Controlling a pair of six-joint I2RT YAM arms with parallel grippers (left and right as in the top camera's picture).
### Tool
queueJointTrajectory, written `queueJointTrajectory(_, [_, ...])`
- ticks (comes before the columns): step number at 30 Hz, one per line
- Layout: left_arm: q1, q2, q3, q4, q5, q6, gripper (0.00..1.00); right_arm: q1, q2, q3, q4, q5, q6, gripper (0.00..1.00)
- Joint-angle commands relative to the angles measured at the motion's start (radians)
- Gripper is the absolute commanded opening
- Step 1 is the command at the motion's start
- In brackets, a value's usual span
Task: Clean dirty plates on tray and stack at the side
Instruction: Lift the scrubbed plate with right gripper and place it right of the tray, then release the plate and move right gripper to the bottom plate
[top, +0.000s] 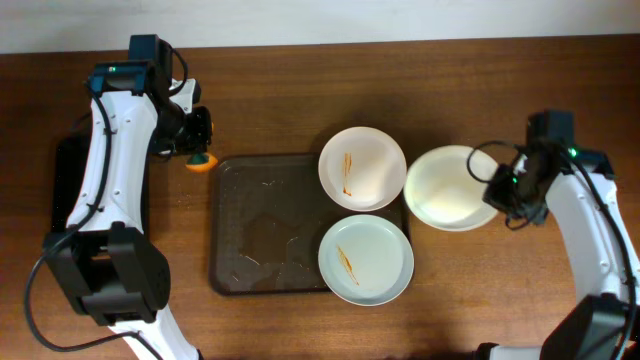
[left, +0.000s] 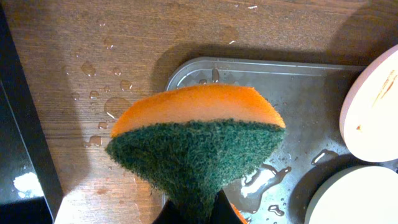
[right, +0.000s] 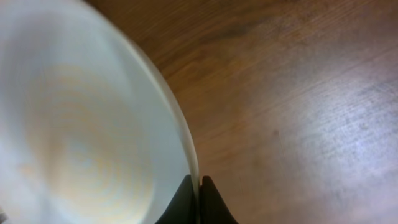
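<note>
Plates (top: 362, 167) with streaks, two, sat uncleaned on the tray (top: 260, 220). Your right gripper (right: 199, 198) pinched the third plate (top: 450, 187), clean-looking, just right of the tray; your left gripper (left: 202, 208) clamped a sponge (left: 199, 137) by its corner.

wet dark brown tray (top: 260, 230), left of the right tool (top: 497, 190), carries two orange-streaked white plates (top: 362, 167) (top: 365, 261) on its nearer end. third plate (top: 450, 187), plain white, is pinched by its rim in that tool.
</note>
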Motion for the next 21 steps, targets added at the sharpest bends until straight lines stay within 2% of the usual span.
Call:
queueJointTrajectory(1, [0.000, -0.006, 0.016, 0.003, -0.002, 0.019, 0.00, -0.112, 0.000, -0.163, 0.115, -0.037, -0.034, 0.04])
queueJointTrajectory(5, [0.000, -0.006, 0.016, 0.003, -0.002, 0.019, 0.00, -0.193, 0.000, -0.277, 0.294, -0.035, -0.041, 0.04])
queueJointTrajectory(6, [0.000, -0.006, 0.016, 0.002, -0.002, 0.019, 0.00, -0.199, 0.001, -0.280, 0.318, -0.029, -0.040, 0.13])
queueJointTrajectory(7, [0.000, -0.006, 0.016, 0.002, -0.002, 0.019, 0.00, -0.199, 0.001, -0.280, 0.324, -0.029, -0.040, 0.36])
queueJointTrajectory(8, [0.000, -0.006, 0.016, 0.002, -0.002, 0.019, 0.00, -0.199, 0.000, -0.279, 0.322, -0.035, -0.040, 0.50])
queueJointTrajectory(9, [0.000, -0.006, 0.016, 0.002, -0.002, 0.019, 0.00, -0.199, 0.000, -0.262, 0.290, -0.072, -0.042, 0.52])
queueJointTrajectory(11, [0.000, -0.006, 0.016, 0.002, -0.002, 0.019, 0.00, -0.188, -0.013, -0.173, 0.175, -0.252, -0.154, 0.45])
queueJointTrajectory(14, [-0.007, -0.006, 0.015, -0.002, 0.007, 0.019, 0.00, -0.078, -0.074, -0.071, 0.044, -0.383, -0.190, 0.45])
queueJointTrajectory(16, [-0.043, -0.006, -0.014, -0.015, 0.012, 0.019, 0.00, 0.107, -0.084, -0.075, -0.016, -0.394, -0.186, 0.46])
queueJointTrajectory(17, [-0.054, -0.006, -0.029, -0.021, 0.012, 0.019, 0.00, 0.155, -0.080, -0.085, -0.020, -0.392, -0.185, 0.45])
queueJointTrajectory(19, [-0.068, -0.006, -0.067, -0.024, 0.011, 0.019, 0.00, 0.275, -0.072, -0.133, -0.019, -0.293, -0.069, 0.45])
queueJointTrajectory(21, [-0.067, -0.006, -0.100, -0.017, 0.004, 0.019, 0.00, 0.359, -0.071, -0.195, 0.002, -0.250, -0.024, 0.45])
